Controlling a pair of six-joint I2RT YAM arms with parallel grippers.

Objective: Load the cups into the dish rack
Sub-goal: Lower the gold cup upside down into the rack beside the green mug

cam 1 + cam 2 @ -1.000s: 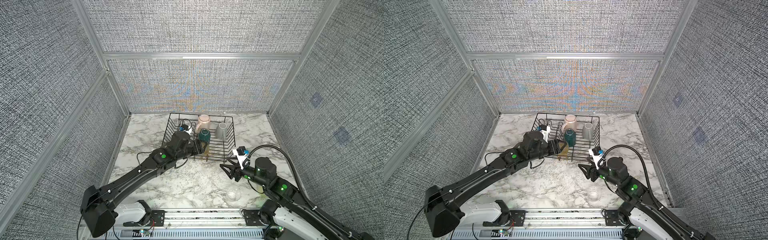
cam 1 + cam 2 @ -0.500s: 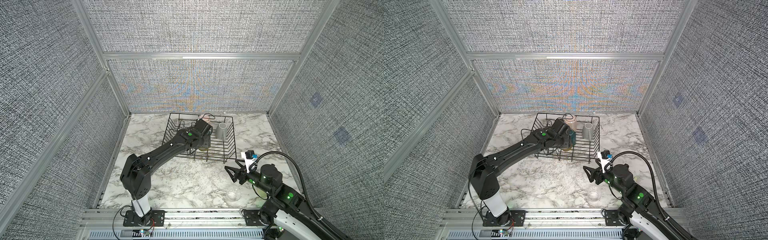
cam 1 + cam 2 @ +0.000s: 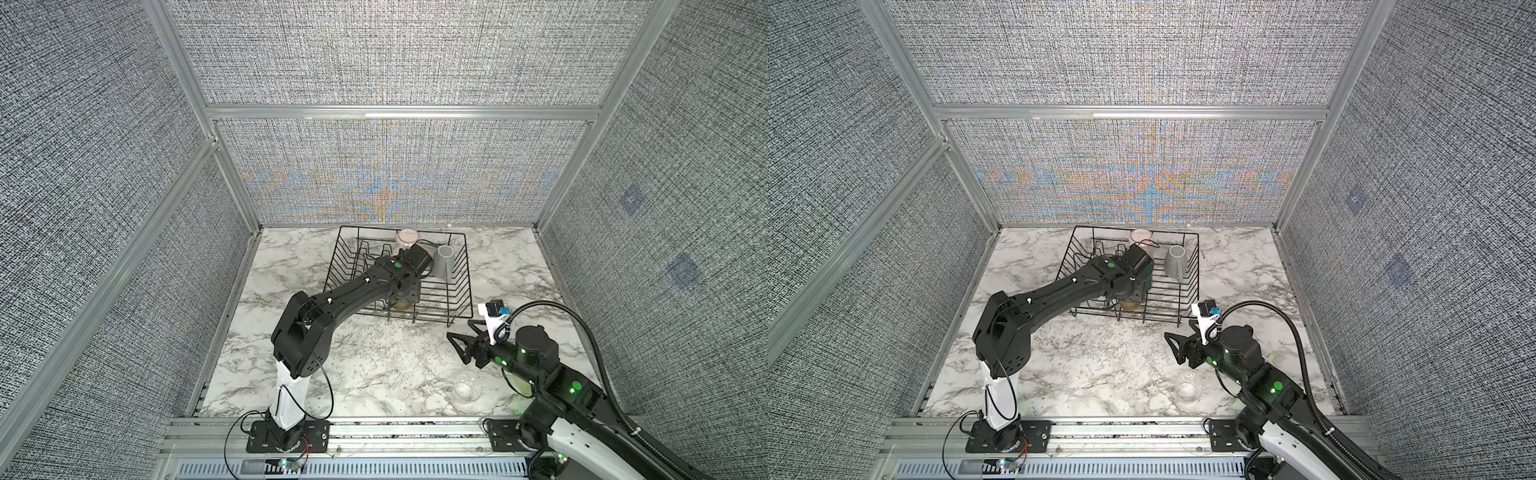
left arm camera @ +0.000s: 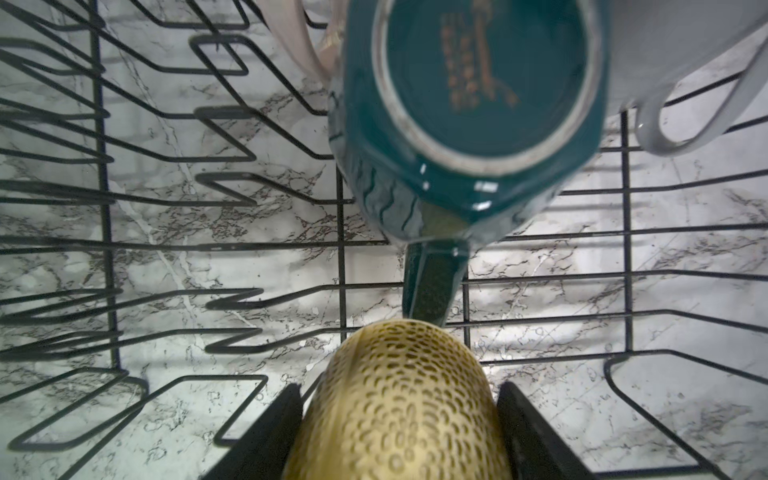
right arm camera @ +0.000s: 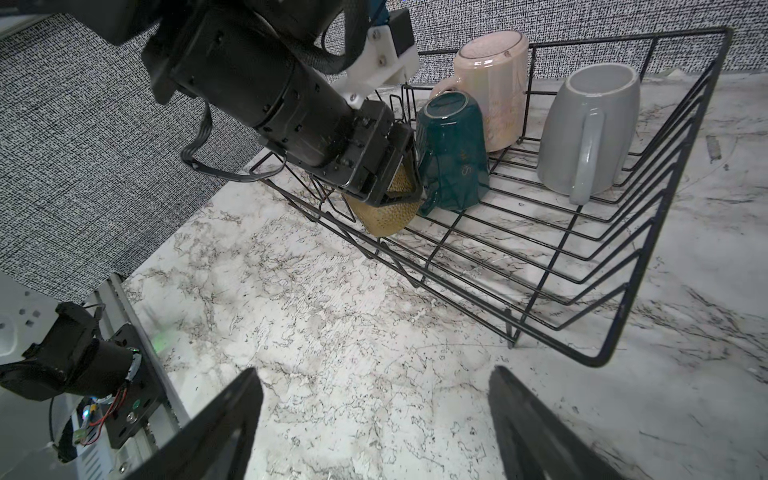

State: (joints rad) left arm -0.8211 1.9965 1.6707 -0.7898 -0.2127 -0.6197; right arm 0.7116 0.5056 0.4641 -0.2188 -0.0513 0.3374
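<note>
3 mugs already stand in the dish rack [image 3: 461, 291]. In both top views the pink mug [image 3: 406, 237] and grey mug [image 3: 444, 262] show along its far side, and the left arm hides most of the 3rd. Since 1 second ago that arm has swung from the rack's near left corner over the rim. The amber tumbler [image 3: 402, 305] in the left gripper [image 3: 405, 296] now hangs inside, near the front wall. The right gripper [image 3: 459, 347] has drawn back toward the near edge and spread its jaws wider, holding nothing. The clear tumbler [image 3: 467, 390] stands on the table [image 3: 374, 374] near it. I judge cup 4 is about to be set down and the clear tumbler comes next; the yellow-green cup I cannot pick out.

Left wrist view: both fingers [image 4: 270, 436] clamp the dimpled amber tumbler, close to the handle of the teal mug [image 4: 465, 116]. Gold lettering on that mug's upturned base is too blurred to read.

Right wrist view: the right jaws stand wide and empty. Faint gold script on the pink mug and a small gold mark on the teal mug are illegible. Whether the tumbler touches the wires, I cannot tell.
</note>
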